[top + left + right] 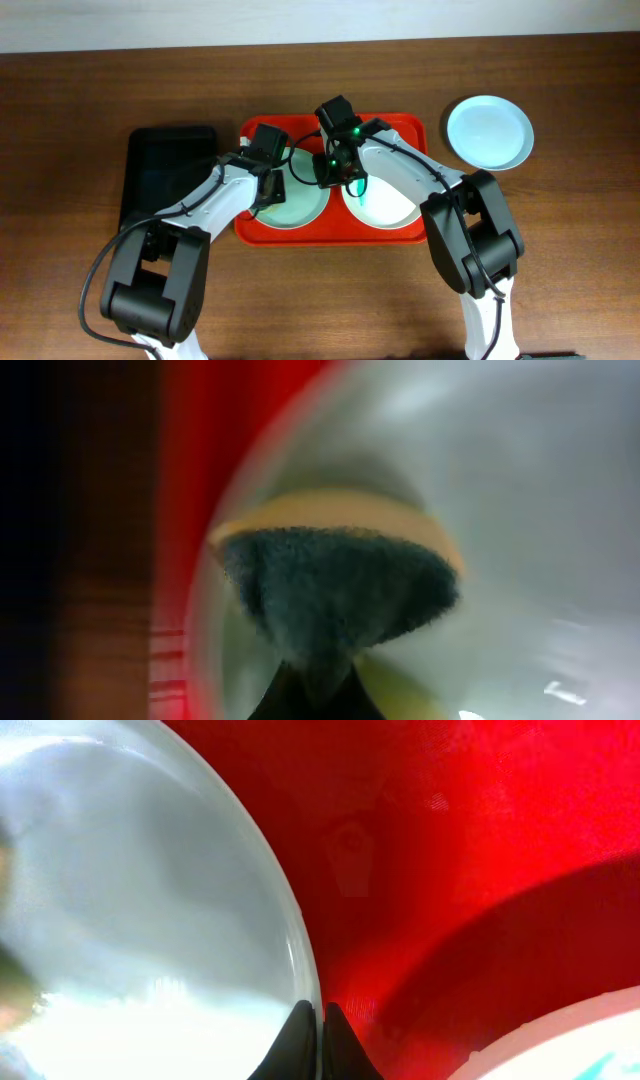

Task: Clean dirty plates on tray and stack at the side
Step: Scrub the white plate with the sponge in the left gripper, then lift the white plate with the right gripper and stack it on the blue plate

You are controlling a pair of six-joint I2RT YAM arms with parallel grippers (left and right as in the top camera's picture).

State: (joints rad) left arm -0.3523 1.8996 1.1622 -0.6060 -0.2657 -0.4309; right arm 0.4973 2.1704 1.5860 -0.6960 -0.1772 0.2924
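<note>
Between the tips of my left pincer (312,698) sits a sponge (340,580), yellow-backed with a dark scouring face, and the jaws are drawn in tight on its narrow end. The yellow back lies against the left plate (520,510), which fills the space ahead of and below that pincer. Just to the right, my right pincer (312,1038) is closed almost to nothing. Its two black tips nip the right-hand rim of the same plate, one tip over the glossy inside and one on the outer side. Beyond those tips lies the bare floor of the red tray (480,870), which carries this plate. Near the right side of the right pincer the edge of the right plate (560,1045) shows, with a teal smear (603,1065) on it. Well off to the right of both pincers, the third plate (488,132) rests on the table (60,150), outside the tray. To the left of my left pincer lies a black tray (170,165).
</note>
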